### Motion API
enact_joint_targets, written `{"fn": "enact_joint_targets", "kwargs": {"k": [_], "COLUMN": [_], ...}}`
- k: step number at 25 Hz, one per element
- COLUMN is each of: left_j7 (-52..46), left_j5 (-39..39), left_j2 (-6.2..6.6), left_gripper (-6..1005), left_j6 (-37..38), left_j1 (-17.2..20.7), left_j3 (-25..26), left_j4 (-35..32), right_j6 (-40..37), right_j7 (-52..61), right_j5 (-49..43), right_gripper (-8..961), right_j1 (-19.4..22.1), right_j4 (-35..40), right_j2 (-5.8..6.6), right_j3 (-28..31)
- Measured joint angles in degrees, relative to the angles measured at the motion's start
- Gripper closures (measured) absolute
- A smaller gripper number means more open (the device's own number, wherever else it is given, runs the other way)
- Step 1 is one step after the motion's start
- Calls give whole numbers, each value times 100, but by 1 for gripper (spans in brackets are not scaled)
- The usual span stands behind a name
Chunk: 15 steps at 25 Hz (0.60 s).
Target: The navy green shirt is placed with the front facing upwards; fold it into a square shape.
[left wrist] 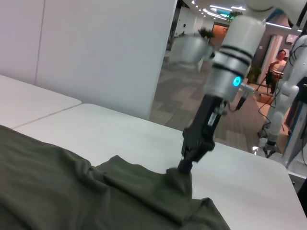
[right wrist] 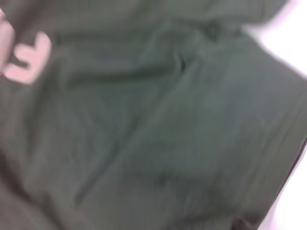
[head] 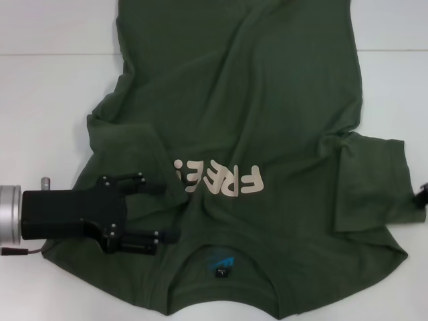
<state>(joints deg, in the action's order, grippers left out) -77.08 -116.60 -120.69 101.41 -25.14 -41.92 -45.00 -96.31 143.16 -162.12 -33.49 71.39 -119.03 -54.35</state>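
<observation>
The navy green shirt [head: 267,100] lies front up across the white table, collar toward me, with cream "FREE" lettering [head: 224,180] and a dark neck label [head: 221,269]. Its left sleeve is folded inward, and the fold covers the end of the lettering. My left gripper [head: 157,208] hovers open over that folded sleeve near the shoulder. My right gripper [head: 422,195] shows only at the far right edge by the other sleeve. In the left wrist view the right gripper [left wrist: 184,167] pinches the sleeve hem of the shirt [left wrist: 72,191], which puckers up at it. Shirt cloth [right wrist: 168,134] fills the right wrist view.
The white table [head: 40,100] extends beyond the shirt on both sides, with a seam line [head: 53,55] across it. Past the table's far edge [left wrist: 240,148] lie open office floor, another white robot [left wrist: 292,72] and a person [left wrist: 277,60].
</observation>
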Motion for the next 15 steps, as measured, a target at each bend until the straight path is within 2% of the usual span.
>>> {"fn": "enact_joint_targets", "kwargs": {"k": [7,15], "left_j7": [-22,-58], "left_j5": [6,6], "left_j2": [-16,-30], "left_gripper": [82,82], "left_j6": [0,9], "left_j1": [19,127], "left_j3": [207,367], "left_j4": [0,0], "right_j6": [-273,-247], "right_j7": [-193,-324], "right_j5": [143,227], "right_gripper": [952,951], "right_j1": [-216,-542], "right_j4": [592,991], "right_j2": [-20,-53], "right_j3": [-20,-455]}}
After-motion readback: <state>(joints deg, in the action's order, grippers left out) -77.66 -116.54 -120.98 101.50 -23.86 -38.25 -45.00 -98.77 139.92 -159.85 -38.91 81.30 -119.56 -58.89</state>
